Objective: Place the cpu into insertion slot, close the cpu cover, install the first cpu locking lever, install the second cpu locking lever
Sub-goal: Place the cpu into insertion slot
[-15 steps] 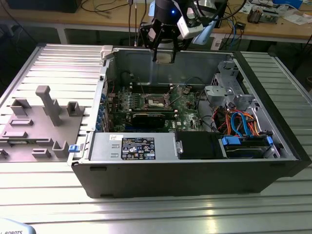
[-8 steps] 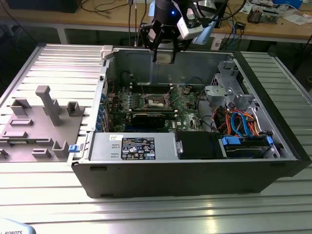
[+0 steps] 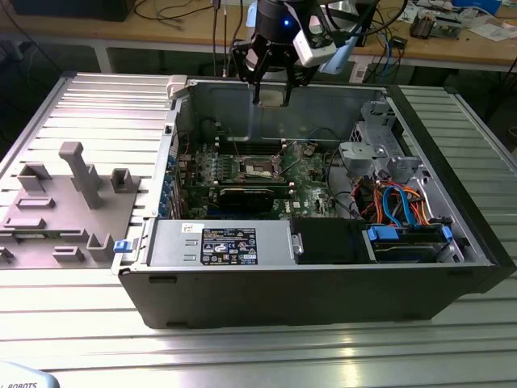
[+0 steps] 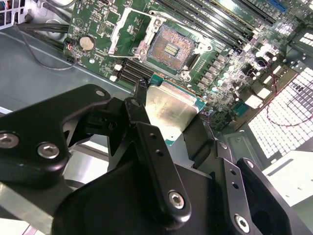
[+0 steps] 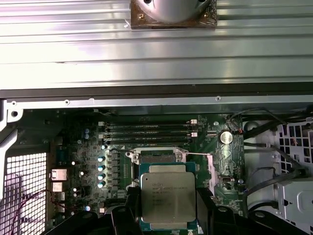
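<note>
Well above the bare dark square socket [image 4: 171, 48], my end effector [image 5: 167, 218] clamps the flat silver-grey square chip [image 5: 167, 196] by its edges, seemingly for level seating.

The cpu [image 4: 168, 110] has a dull silver-grey metal top over a green laminate edge, and the gripper [image 4: 172, 116] around it is smooth matt black with bright metal screw heads. The insertion slot [image 4: 171, 48] shows a fine coppery pin field framed in bare silvery metal, like the shiny cpu cover [image 4: 119, 30], on a glossy green circuit board [image 4: 93, 22]. The worktop [image 3: 242, 356] is ribbed satin aluminium; the computer case [image 3: 283, 295] is matt dark grey sheet metal.
</note>
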You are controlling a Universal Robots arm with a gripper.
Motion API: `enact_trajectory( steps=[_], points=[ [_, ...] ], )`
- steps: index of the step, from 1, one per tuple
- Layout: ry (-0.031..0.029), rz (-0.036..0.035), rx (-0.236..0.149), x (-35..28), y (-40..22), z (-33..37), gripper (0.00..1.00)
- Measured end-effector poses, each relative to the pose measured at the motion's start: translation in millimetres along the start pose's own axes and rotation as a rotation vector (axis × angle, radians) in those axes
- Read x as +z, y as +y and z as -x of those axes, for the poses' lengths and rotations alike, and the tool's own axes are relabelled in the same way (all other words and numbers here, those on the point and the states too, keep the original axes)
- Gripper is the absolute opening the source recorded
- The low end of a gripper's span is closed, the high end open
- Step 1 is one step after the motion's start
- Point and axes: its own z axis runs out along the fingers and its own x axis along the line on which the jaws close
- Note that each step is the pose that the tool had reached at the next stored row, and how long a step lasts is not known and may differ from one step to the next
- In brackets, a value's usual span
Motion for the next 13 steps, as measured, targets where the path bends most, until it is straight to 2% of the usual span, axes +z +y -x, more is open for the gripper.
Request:
enact_trajectory(
  steps=[13],
  points=[
    [0.0000,0.0000,0.000,5.5,-0.5,0.1,0.54]
  ],
)
